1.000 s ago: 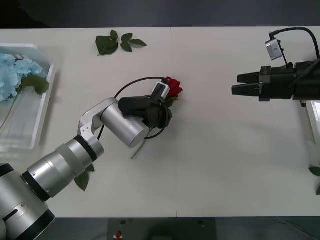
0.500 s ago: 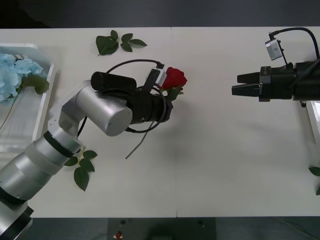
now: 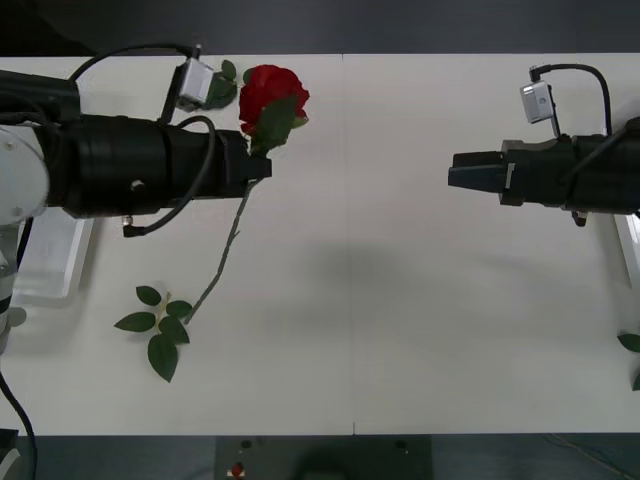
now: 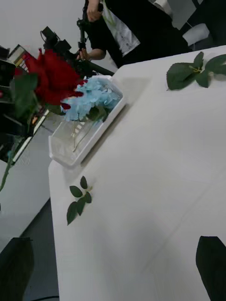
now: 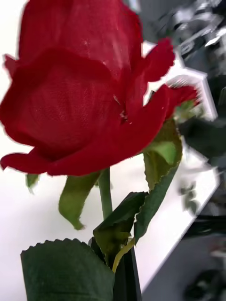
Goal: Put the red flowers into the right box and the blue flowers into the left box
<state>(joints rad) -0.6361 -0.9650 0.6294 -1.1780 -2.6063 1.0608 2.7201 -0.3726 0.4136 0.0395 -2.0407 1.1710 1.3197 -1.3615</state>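
My left gripper (image 3: 257, 166) is shut on the stem of a red flower, just under its deep-red head (image 3: 272, 92), and holds it above the table's left half. The thin stem (image 3: 222, 255) hangs down toward the front. In the left wrist view the rose head (image 5: 84, 89) is close above the black fingers (image 5: 126, 277). The blue flowers (image 4: 92, 99) lie in the left box (image 4: 70, 157), whose rim (image 3: 55, 285) peeks out under my left arm. My right gripper (image 3: 452, 176) hovers open and empty over the right half. An edge of the right box (image 3: 630, 240) shows at far right.
A loose green leaf sprig (image 3: 155, 328) lies on the table at front left, below the stem's end. Another sprig (image 4: 195, 73) lies near the far edge behind the rose. A leaf (image 3: 630, 342) pokes in at the right edge.
My left arm has lifted the rose off the table and swung it up and toward the far left. The stem now hangs free. My right gripper has shifted slightly left.
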